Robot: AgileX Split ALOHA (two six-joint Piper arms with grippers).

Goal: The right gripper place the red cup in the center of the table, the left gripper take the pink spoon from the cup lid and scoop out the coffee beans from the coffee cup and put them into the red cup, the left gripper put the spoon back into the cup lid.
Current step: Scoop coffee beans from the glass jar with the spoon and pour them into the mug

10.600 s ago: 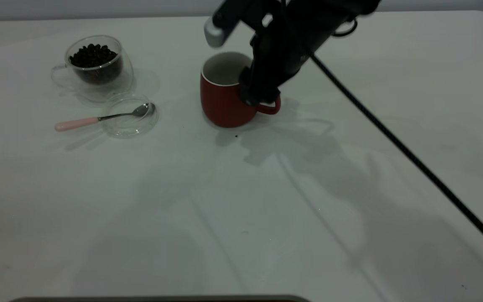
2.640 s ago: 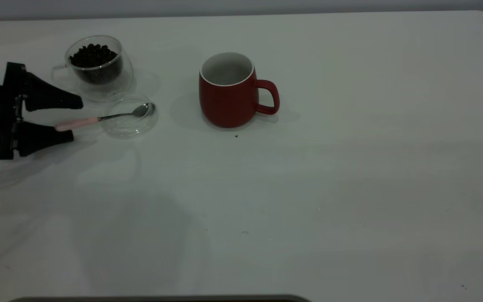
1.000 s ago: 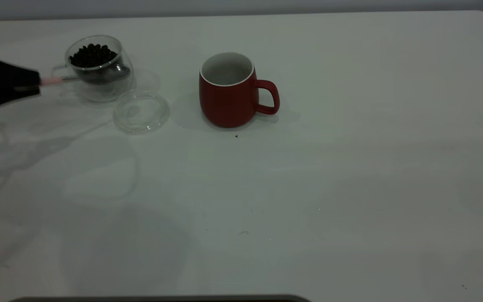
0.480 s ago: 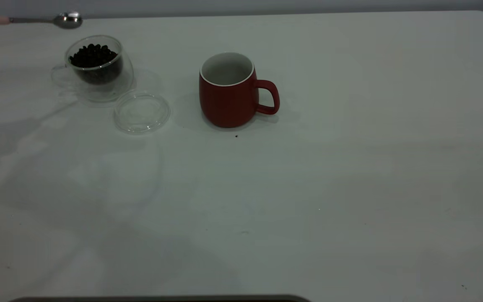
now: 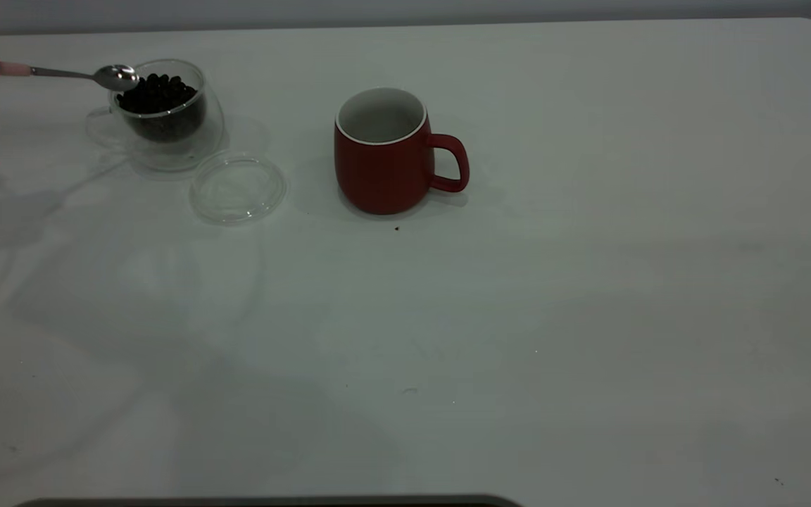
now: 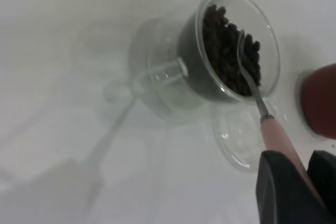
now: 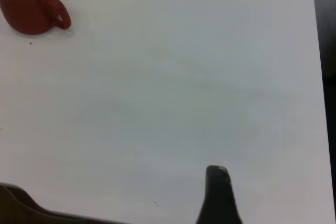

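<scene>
Scooping stage: the left gripper (image 6: pixel 294 187), at the table's (image 5: pixel 588 317) far left edge, is clamped on the pale handle of the pink spoon (image 5: pixel 74 73), bowl poised at the rim of the coffee cup (image 5: pixel 160 113).
Next move: I'd say dip the bowl into the beans, lift it level, then carry it across to the mug without tipping.
Coffee cup: heaped with coffee beans (image 6: pixel 229 51).
Red cup (image 5: pixel 386 151): upright mid-table, handle toward the right arm's side, looks empty.
Cup lid (image 5: pixel 237 188): bare, just beside the glass cup.
Right gripper (image 7: pixel 219 195): parked well away from the mug; whether it is parted, I can't tell.
</scene>
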